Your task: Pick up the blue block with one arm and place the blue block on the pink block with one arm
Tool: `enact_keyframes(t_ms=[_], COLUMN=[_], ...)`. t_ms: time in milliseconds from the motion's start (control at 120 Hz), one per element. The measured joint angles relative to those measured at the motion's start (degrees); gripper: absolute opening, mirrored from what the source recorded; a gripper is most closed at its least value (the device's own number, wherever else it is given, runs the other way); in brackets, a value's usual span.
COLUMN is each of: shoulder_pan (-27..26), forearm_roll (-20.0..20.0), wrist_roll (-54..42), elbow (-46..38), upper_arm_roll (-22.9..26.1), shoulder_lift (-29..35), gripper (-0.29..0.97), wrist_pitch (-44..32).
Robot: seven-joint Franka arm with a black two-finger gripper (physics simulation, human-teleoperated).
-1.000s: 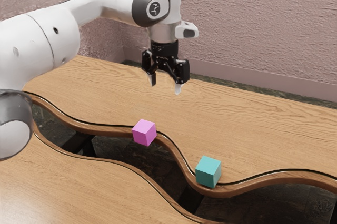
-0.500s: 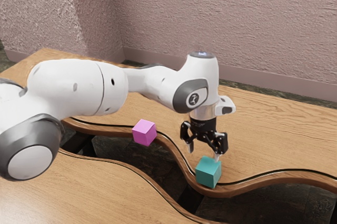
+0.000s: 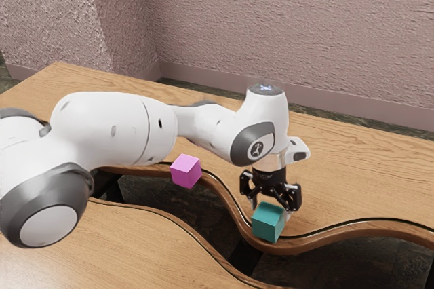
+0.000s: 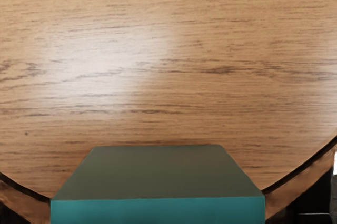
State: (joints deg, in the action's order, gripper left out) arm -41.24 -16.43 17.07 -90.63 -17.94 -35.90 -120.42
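Two blocks are where they were a second ago; only my arm [image 3: 135,136] has moved. It swung from the upper middle of the exterior view down to the lower right of centre, and in the last half second it sank further. The hand [image 3: 272,204] now sits right at the top of the blue block [image 3: 268,224].

Its fingers [image 3: 292,202] are spread, one on each side of the block's upper edge. I see no squeeze yet, so I read the hand as open and holding nothing. The wrist view agrees: the blue block [image 4: 158,182] lies directly under the hand, square to it, on the tabletop [image 4: 168,50].

That block rests on the tabletop's [image 3: 352,160] wavy front edge. The pink block [image 3: 186,170] sits up and to the left along the same edge, well apart. My judgement is that the approach is nearly done, and a slight further drop and then the closing come next.

One thing only resembles writing, a small white emblem on the grey wrist joint cap [image 3: 260,148]. I cannot read it. Neither block carries any label.
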Motion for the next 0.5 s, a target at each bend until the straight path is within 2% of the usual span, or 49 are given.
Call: enact_keyframes(t_ms=[500], shoulder_pan=[0.1], forearm_roll=[0.0], wrist_roll=[1.1], elbow=[0.1], upper_arm_roll=[0.0], shoulder_lift=[-1.9], gripper=[0.56], wrist_pitch=[1.3])
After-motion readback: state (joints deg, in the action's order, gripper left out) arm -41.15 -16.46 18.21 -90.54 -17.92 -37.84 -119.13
